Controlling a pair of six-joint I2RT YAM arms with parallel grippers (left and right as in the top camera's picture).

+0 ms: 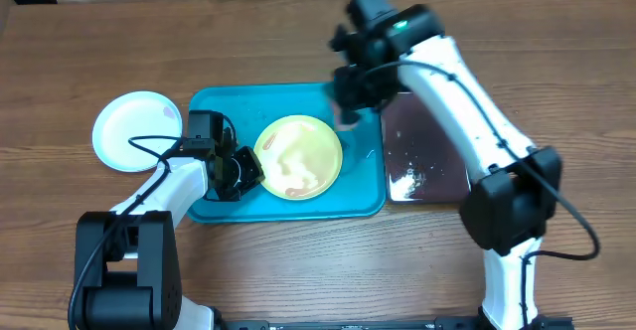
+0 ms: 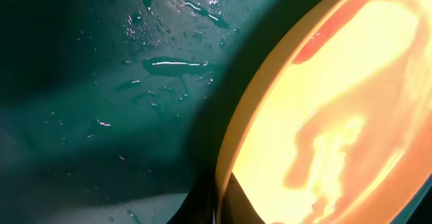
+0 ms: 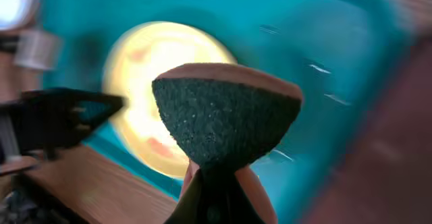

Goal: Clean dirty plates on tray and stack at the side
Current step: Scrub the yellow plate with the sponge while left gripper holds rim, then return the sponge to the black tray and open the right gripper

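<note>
Yellow-green plate [image 1: 298, 156], edge behind left hand [image 1: 246, 171]

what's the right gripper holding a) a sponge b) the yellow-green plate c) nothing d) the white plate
a: in the right wrist view the right gripper pinches a sponge, its dark scouring face toward the camera; the yellow-green plate lies on the tray and the white plate sits beside it.

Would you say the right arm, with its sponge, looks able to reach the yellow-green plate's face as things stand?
Probably yes: the sponge hangs close by the yellow-green plate, whose face lies open; the left gripper sits only at its left rim.
</note>
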